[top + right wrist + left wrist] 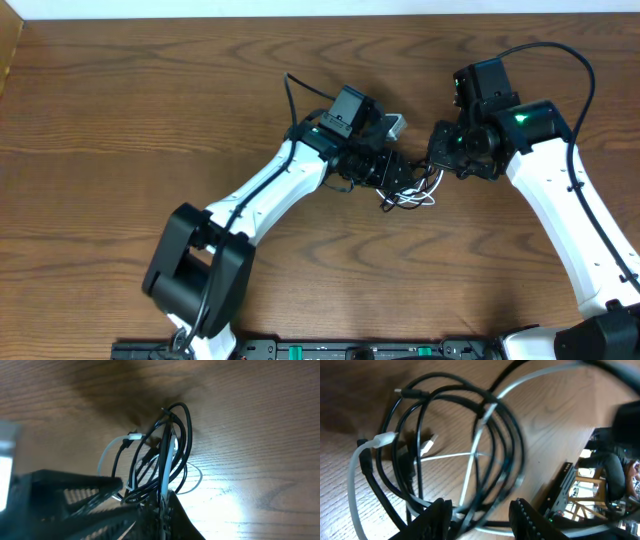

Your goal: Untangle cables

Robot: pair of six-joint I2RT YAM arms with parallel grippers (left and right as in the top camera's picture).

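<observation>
The cables (414, 196) are a tangled bunch of thin black cords and one white cord, hanging above the wood table between my two arms. In the left wrist view the cables (470, 435) form loose loops with small plug ends, and several strands pass between the open fingers of my left gripper (481, 517). In the right wrist view the cables (162, 445) hang from my right gripper (167, 510), which is shut on the white cord and some black strands. Seen from overhead, the left gripper (393, 176) and the right gripper (440, 152) meet at the bunch.
The wood table (150, 120) spreads to all sides. A thicker black arm wire (550, 50) arcs over the right arm. An equipment rail (330, 350) runs along the front edge. The left gripper's serrated finger (65, 492) shows in the right wrist view.
</observation>
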